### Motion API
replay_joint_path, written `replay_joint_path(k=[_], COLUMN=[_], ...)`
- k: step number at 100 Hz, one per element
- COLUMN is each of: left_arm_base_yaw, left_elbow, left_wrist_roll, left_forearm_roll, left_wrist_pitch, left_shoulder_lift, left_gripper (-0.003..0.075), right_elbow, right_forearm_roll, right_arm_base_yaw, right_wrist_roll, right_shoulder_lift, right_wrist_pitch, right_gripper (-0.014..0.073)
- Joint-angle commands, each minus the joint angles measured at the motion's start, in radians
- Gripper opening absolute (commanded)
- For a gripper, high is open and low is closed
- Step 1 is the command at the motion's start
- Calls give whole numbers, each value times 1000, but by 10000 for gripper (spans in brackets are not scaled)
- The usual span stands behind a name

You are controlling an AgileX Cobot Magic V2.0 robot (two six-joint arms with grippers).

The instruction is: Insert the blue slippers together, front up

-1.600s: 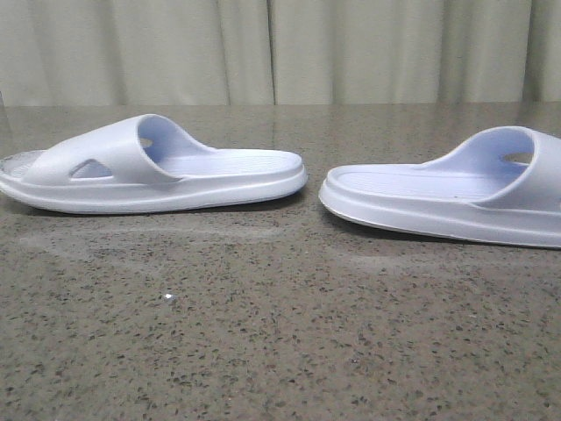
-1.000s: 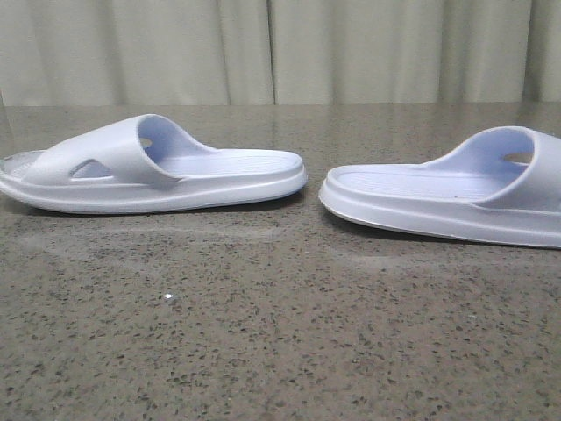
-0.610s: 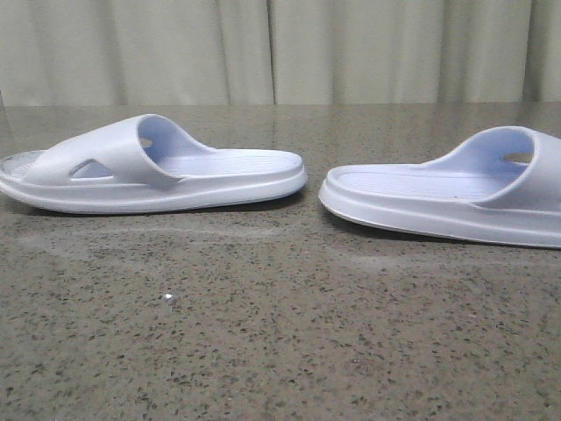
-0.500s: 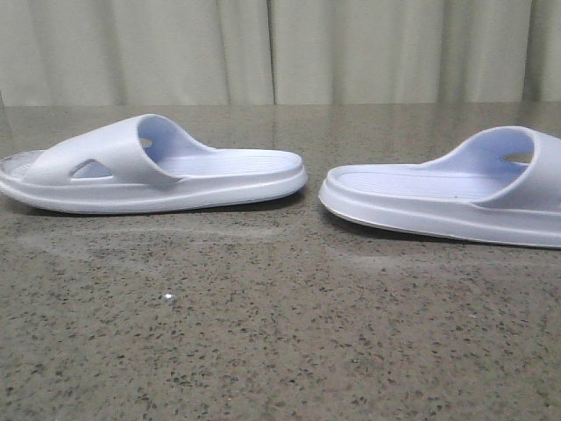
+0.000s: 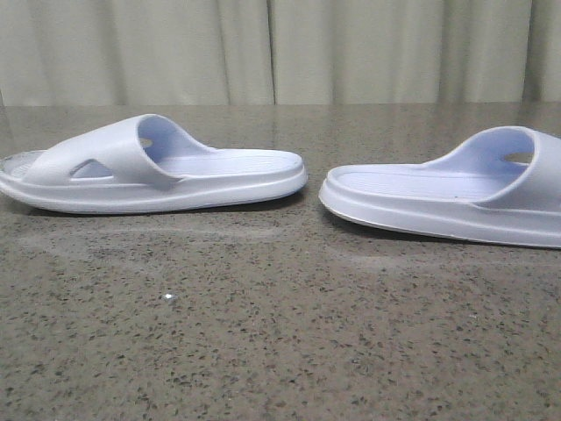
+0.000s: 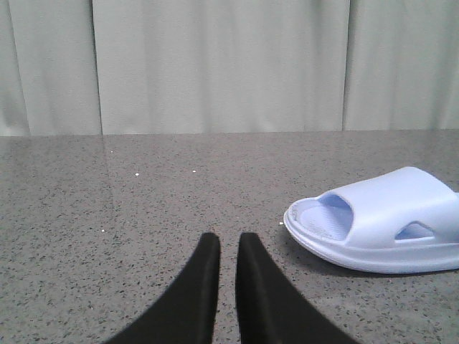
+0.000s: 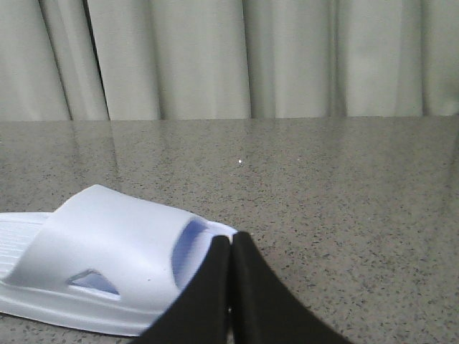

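Observation:
Two blue slippers lie soles down on the speckled stone table, end to end with a gap between them. The left slipper (image 5: 149,167) has its strap toward the left; the right slipper (image 5: 456,197) has its strap toward the right and runs off the frame edge. Neither gripper shows in the front view. In the left wrist view my left gripper (image 6: 228,240) is low over the table, its black fingers a narrow slit apart and empty, with the left slipper (image 6: 380,222) off to one side. My right gripper (image 7: 231,240) is shut and empty, its tips in front of the right slipper (image 7: 107,258).
The grey speckled table (image 5: 263,333) stretches toward me in front of the slippers. A pale pleated curtain (image 5: 280,53) hangs behind its far edge.

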Motion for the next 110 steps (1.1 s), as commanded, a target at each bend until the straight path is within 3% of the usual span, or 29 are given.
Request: replay_joint_path(k=[1, 36, 62, 71, 84, 110], left_arm_base_yaw=[-7, -7, -7, -7, -7, -7], left_elbow=[9, 9, -30, -98, -221, -475], left_wrist_roll=[-11, -11, -11, -11, -11, -11], left_forearm_roll=[-7, -14, -379, -380, -402, -461], left_wrist_pitch=[-83, -120, -123, -70, 17, 242], left_shoulder_lift=[-27, -27, -27, -27, -13, 192], left_gripper=[16, 16, 15, 15, 15, 15], right_elbow=[21, 18, -45, -81, -182, -404], right_forearm_roll=[-9, -9, -9, -9, -9, -3], right_arm_base_yaw=[-4, -4, -4, -4, -4, -4], right_wrist_roll=[-2, -2, -2, -2, -2, -2], right_shoulder_lift=[-22, -22, -22, -22, -6, 156], right_wrist_pitch=[-80, -82, -70, -57, 70, 221], right_gripper=[-107, -107, -106, -106, -106, -106])
